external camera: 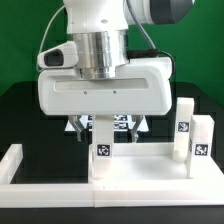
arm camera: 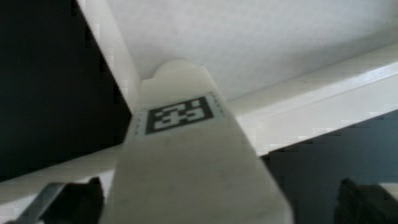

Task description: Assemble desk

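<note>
Exterior view: tabletop panel (external camera: 140, 168) lies flat at about 5 o'clock of frame, against the low white border wall (external camera: 30, 172). Two leg blocks stand upright on it at 3 o'clock: far-corner leg (external camera: 185, 125) and near-corner leg (external camera: 202, 142), tags facing the camera. A third leg (external camera: 103, 141) stands at the panel's corner toward the exterior view's left, directly under the gripper (external camera: 103, 125). The fourth leg is not visible; the arm body (external camera: 100, 95) hides the area behind. Judgement: two legs seated, the third being fitted, one left. No containers in frame. Wrist view: tagged third leg (arm camera: 183, 150) fills the centre between dark fingertips (arm camera: 75, 200) at 7 and 5 o'clock, panel rim (arm camera: 302, 105) behind. Jaws are fully open around this leg, so it is not gripped.
</note>
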Controlling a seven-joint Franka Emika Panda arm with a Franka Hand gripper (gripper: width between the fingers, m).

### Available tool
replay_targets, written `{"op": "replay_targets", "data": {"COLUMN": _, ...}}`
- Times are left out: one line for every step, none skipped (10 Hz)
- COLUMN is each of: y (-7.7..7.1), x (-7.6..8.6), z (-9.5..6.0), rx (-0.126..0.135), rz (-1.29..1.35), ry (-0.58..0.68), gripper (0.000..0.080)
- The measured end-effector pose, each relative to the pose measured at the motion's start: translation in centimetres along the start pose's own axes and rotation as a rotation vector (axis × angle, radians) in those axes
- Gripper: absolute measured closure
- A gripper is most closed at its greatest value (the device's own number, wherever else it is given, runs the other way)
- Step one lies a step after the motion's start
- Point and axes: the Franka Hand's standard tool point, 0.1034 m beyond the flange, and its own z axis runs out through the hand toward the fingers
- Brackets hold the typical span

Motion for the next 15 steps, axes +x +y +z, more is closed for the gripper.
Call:
{"op": "replay_targets", "data": {"y": 0.0, "x": 0.0, "z": 0.0, "rx": 0.000, "rz": 0.024, "ry": 0.000, "gripper": 0.0241}}
{"op": "replay_targets", "data": {"y": 0.0, "x": 0.0, "z": 0.0, "rx": 0.000, "rz": 0.053, "ry": 0.000, "gripper": 0.0241}}
{"op": "replay_targets", "data": {"y": 0.5, "x": 0.1, "z": -0.1, "rx": -0.005, "rz": 0.143, "ry": 0.004, "gripper": 0.0425}}
{"op": "replay_targets", "data": {"y": 0.9, "x": 0.2, "z": -0.1, "rx": -0.010, "rz": 0.230, "ry": 0.006, "gripper": 0.0496}}
{"op": "replay_targets", "data": {"y": 1.1, "x": 0.3, "z": 0.0, "rx": -0.010, "rz": 0.367, "ry": 0.007, "gripper": 0.0496}}
{"op": "replay_targets", "data": {"y": 1.5, "x": 0.3, "z": 0.0, "rx": -0.013, "rz": 0.518, "ry": 0.007, "gripper": 0.0501}}
{"op": "replay_targets", "data": {"y": 1.8, "x": 0.3, "z": -0.1, "rx": -0.016, "rz": 0.629, "ry": 0.003, "gripper": 0.0505}}
{"op": "replay_targets", "data": {"y": 1.7, "x": -0.1, "z": 0.0, "rx": -0.020, "rz": 0.829, "ry": -0.020, "gripper": 0.0505}}
{"op": "replay_targets", "data": {"y": 1.6, "x": -0.3, "z": -0.1, "rx": -0.015, "rz": 1.028, "ry": -0.042, "gripper": 0.0508}}
{"op": "replay_targets", "data": {"y": 1.7, "x": -0.2, "z": -0.1, "rx": 0.003, "rz": 1.192, "ry": -0.063, "gripper": 0.0508}}
{"op": "replay_targets", "data": {"y": 1.9, "x": -0.3, "z": -0.1, "rx": 0.013, "rz": 1.303, "ry": -0.071, "gripper": 0.0508}}
{"op": "replay_targets", "data": {"y": 1.8, "x": -0.3, "z": -0.1, "rx": 0.011, "rz": 1.333, "ry": -0.072, "gripper": 0.0508}}
{"op": "replay_targets", "data": {"y": 1.8, "x": -0.3, "z": -0.1, "rx": 0.011, "rz": 1.319, "ry": -0.071, "gripper": 0.0508}}
{"op": "replay_targets", "data": {"y": 1.7, "x": -0.2, "z": 0.0, "rx": 0.016, "rz": 1.176, "ry": -0.059, "gripper": 0.0508}}
{"op": "replay_targets", "data": {"y": 1.2, "x": -0.2, "z": 0.1, "rx": 0.034, "rz": 0.938, "ry": -0.039, "gripper": 0.0427}}
